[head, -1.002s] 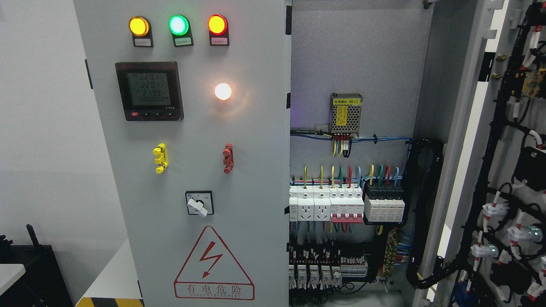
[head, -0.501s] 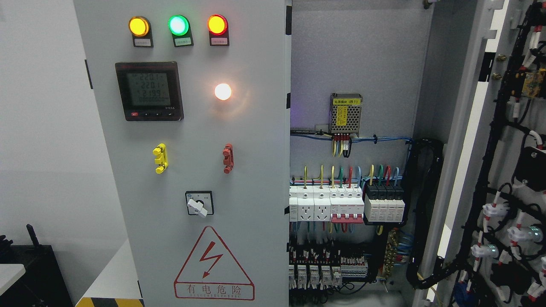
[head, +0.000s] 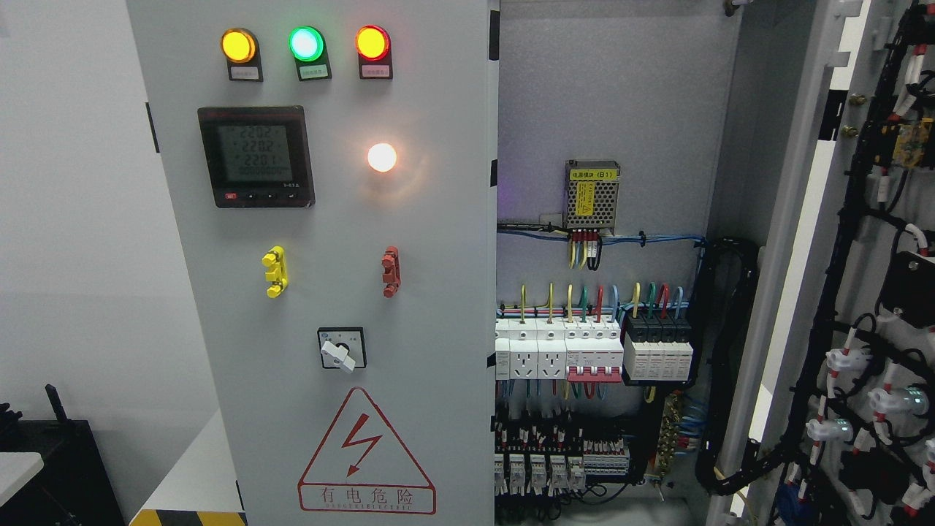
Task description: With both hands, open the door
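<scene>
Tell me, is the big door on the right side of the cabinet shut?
No, the right door is swung wide open, so its wired inner face and the breakers inside the cabinet show.

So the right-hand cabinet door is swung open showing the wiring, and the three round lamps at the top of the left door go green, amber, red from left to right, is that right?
Not quite. In the head view the three round lamps run amber lamp, green lamp, red lamp from left to right on the closed grey left door. The rest holds: the grey right door is swung open, with wiring showing inside.
</scene>
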Available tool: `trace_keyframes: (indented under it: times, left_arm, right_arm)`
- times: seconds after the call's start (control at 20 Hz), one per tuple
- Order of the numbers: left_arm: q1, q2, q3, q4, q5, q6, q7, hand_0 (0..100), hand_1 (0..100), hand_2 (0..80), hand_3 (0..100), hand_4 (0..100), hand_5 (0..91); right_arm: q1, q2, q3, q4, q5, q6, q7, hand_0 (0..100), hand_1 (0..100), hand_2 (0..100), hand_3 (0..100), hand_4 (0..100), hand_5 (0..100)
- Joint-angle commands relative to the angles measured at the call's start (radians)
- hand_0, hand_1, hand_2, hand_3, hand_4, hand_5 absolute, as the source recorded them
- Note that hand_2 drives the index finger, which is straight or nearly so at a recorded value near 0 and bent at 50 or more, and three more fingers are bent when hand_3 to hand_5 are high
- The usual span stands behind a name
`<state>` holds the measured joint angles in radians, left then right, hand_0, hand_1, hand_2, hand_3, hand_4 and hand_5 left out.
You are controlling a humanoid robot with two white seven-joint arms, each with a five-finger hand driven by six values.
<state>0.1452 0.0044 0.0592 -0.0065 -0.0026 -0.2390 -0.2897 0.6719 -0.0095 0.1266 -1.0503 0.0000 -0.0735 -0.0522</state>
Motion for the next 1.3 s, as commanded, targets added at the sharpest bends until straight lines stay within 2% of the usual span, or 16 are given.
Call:
trace_keyframes:
  times: [0.0, 0.1, 0.3, 0.4, 0.45, 0.55, 0.8, 1.15, 1.25]
  left_arm:
    - [-0.003, -0.038, 0.016, 0.006, -0.030, -0.002, 0.000, 0, 0, 0.0, 0, 3, 0.0]
    - [-0.003, -0.038, 0.016, 0.006, -0.030, -0.002, 0.000, 0, 0, 0.0, 0, 3, 0.0]
    - [-0.003, -0.038, 0.016, 0.006, -0.030, -0.002, 0.000, 0, 0, 0.0, 0, 3, 0.0]
    - [-0.003, -0.038, 0.016, 0.006, -0.030, -0.002, 0.000, 0, 0, 0.0, 0, 3, 0.0]
    - [-0.003, -0.038, 0.016, 0.006, -0.030, -0.002, 0.000, 0, 0, 0.0, 0, 3, 0.0]
    - [-0.003, -0.038, 0.016, 0.006, -0.030, -0.002, 0.000, 0, 0, 0.0, 0, 3, 0.0]
    - [-0.003, -0.038, 0.016, 0.006, -0.030, -0.002, 0.000, 0, 0, 0.0, 0, 3, 0.0]
    - [-0.003, -0.038, 0.016, 0.006, -0.030, -0.002, 0.000, 0, 0, 0.0, 0, 3, 0.0]
    - [-0.003, -0.038, 0.016, 0.006, -0.030, -0.002, 0.000, 0, 0, 0.0, 0, 3, 0.0]
  right_arm:
    - [0.126, -0.079, 0.114, -0.543, 0.006, -0.090, 0.000, 0, 0, 0, 0, 0, 0]
    - [0.143, -0.092, 0.149, -0.586, 0.006, -0.115, 0.000, 0, 0, 0, 0, 0, 0]
    - [0.193, -0.148, 0.254, -0.724, 0.006, -0.121, -0.002, 0, 0, 0, 0, 0, 0]
    - [0.184, -0.191, 0.310, -0.763, 0.006, -0.129, -0.002, 0, 0, 0, 0, 0, 0]
    - [0.172, -0.199, 0.327, -0.772, 0.006, -0.143, -0.002, 0, 0, 0, 0, 0, 0]
    - [0.121, -0.201, 0.352, -0.780, 0.006, -0.178, -0.002, 0, 0, 0, 0, 0, 0]
    - [-0.012, -0.199, 0.395, -0.800, 0.006, -0.193, 0.000, 0, 0, 0, 0, 0, 0]
    - [-0.192, -0.198, 0.465, -0.807, 0.006, -0.249, 0.002, 0, 0, 0, 0, 0, 0]
    - [-0.244, -0.190, 0.470, -0.810, 0.006, -0.265, 0.002, 0, 0, 0, 0, 0, 0]
